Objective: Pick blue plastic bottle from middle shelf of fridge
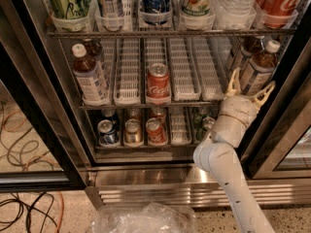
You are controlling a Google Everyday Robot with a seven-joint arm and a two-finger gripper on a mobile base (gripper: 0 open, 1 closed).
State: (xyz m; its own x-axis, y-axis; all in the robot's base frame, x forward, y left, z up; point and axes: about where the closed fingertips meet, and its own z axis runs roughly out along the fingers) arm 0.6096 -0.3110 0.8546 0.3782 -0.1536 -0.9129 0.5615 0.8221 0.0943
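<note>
Frame right: the end effector point(250, 87), spread wide, flanks the blue plastic bottle point(259, 66) of brown drink on the middle shelf point(184, 74); a red can point(158, 81) sits mid-shelf.

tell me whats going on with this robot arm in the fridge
The robot's arm is reaching into the fridge. Its tool is at the right end of the middle shelf, with its fingers open on either side of the blue plastic bottle. The bottle stands upright on the shelf and is not yet lifted. A red Coca-Cola can stands in a middle lane, and a similar bottle stands at the left end.
</note>
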